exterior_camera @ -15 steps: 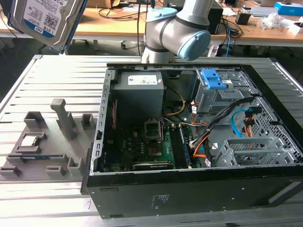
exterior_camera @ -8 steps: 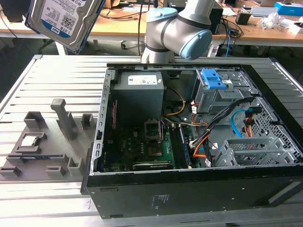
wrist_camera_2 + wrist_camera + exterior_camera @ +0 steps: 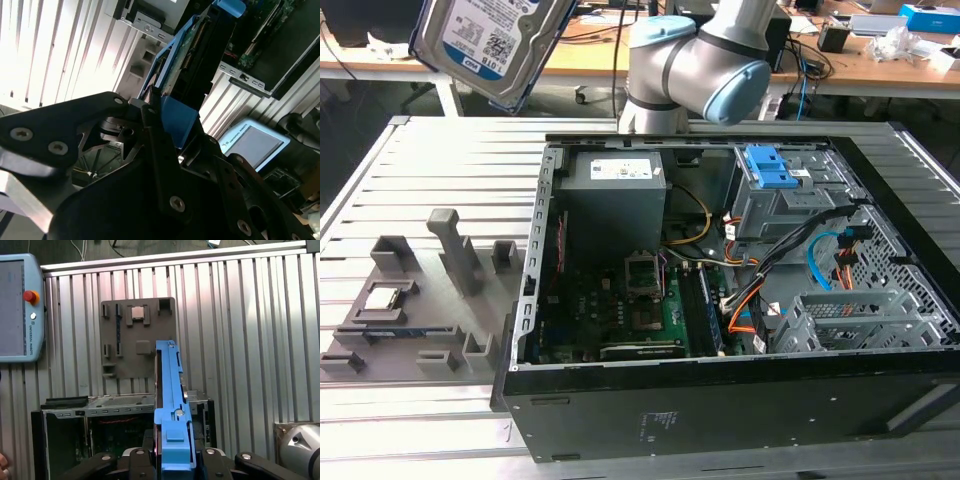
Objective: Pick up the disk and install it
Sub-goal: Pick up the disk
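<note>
Slatted counter point(image 3: 440, 160) carries an open PC case point(image 3: 720, 410), robot arm point(image 3: 700, 60) rises at its far side, grey parts tray point(image 3: 410, 310) sits on the exterior view's left, and the blue-framed disk point(image 3: 490, 40) hangs tilted well above the counter, claw point(image 3: 174, 456) clenched on its frame.

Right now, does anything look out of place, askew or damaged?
Nothing damaged or spilled. The disk hangs tilted at the exterior view's upper left, clamped in the gripper, outside the open computer case.
</note>
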{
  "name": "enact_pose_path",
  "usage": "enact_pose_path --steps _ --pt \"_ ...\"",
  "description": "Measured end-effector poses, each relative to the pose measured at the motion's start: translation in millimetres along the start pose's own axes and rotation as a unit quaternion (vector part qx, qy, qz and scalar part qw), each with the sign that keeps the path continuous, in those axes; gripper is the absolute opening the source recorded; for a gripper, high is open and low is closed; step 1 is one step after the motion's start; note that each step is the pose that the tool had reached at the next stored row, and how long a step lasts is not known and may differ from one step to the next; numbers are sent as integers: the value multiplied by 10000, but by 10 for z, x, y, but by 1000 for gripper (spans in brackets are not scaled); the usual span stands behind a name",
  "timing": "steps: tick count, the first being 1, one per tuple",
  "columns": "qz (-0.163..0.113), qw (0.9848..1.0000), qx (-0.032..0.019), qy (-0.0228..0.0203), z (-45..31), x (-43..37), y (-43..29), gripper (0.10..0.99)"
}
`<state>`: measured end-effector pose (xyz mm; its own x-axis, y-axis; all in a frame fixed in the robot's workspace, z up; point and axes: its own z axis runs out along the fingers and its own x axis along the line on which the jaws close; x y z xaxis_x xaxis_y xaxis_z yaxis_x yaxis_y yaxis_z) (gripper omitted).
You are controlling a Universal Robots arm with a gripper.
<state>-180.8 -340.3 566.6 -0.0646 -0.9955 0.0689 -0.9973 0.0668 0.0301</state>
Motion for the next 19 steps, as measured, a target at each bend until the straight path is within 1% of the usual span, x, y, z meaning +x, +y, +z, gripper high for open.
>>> enact_pose_path --steps 2,6,7,13,15,17,18,19 --pt "-1 10000 0 0 -3 -5 -85 369" --pt "0 10000 -1 0 -6 -13 -194 369" --pt "-1 10000 -1 0 -9 -16 -250 369" --pt "0 10000 -3 0 -15 -29 -447 369" --pt "-1 10000 -4 0 -19 -35 -548 369" --pt "0 10000 -4 0 -21 -40 -618 369" --pt "-1 10000 -4 0 -23 -43 -675 369" --pt "-1 10000 -5 0 -25 -46 -713 369"
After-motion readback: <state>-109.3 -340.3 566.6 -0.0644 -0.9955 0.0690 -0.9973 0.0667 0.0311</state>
